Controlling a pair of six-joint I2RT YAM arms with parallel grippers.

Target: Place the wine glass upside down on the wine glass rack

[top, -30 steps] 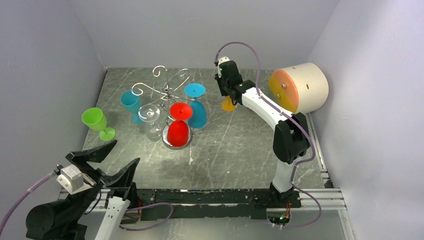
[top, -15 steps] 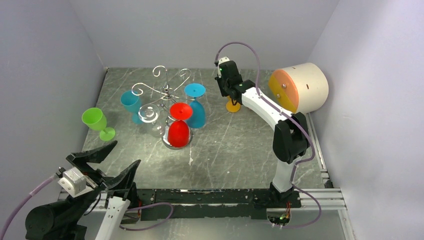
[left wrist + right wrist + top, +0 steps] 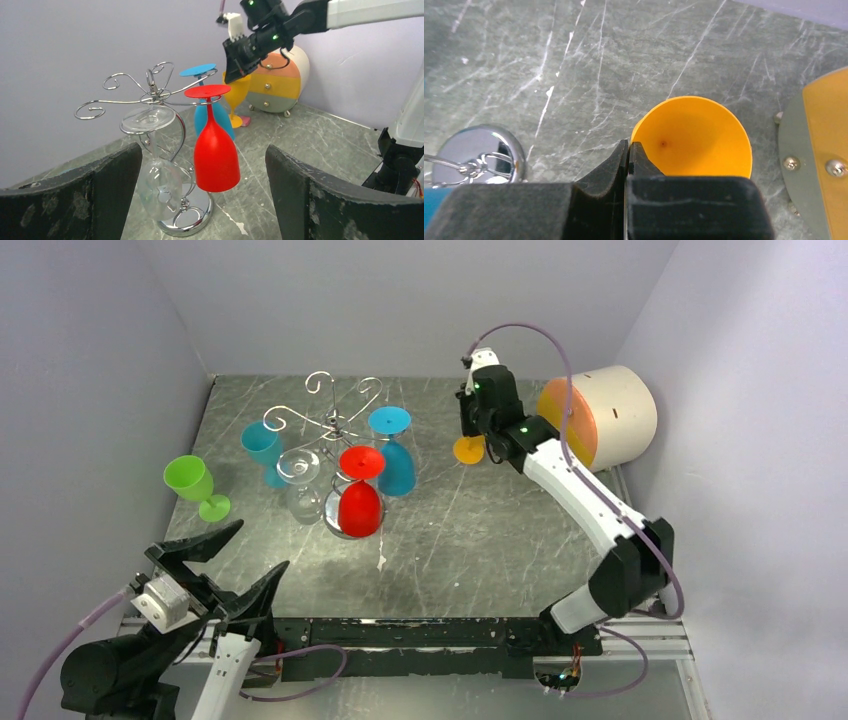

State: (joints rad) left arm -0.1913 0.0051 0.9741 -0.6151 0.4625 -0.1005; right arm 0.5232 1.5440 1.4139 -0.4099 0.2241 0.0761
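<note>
The wine glass (image 3: 468,450) is orange and stands upright on the table at the back right; it also shows in the left wrist view (image 3: 239,92). My right gripper (image 3: 474,426) comes down from above and is shut on its rim, one finger inside the bowl (image 3: 696,135) and one outside. The wine glass rack (image 3: 338,424) is a silver wire stand with curled arms and a round shiny base (image 3: 192,222). My left gripper (image 3: 258,546) hangs open near the front left, facing the rack, with nothing between its fingers (image 3: 295,185).
On the rack hang a red glass (image 3: 358,506), a clear glass (image 3: 300,485) and a blue glass (image 3: 392,455). A teal glass (image 3: 262,445) and a green glass (image 3: 192,480) stand upright to the left. A round drawer cabinet (image 3: 605,415) sits at the back right.
My right gripper has shut on the orange glass's rim, and the right arm's elbow has swung out to the right. The left gripper barely moved.
</note>
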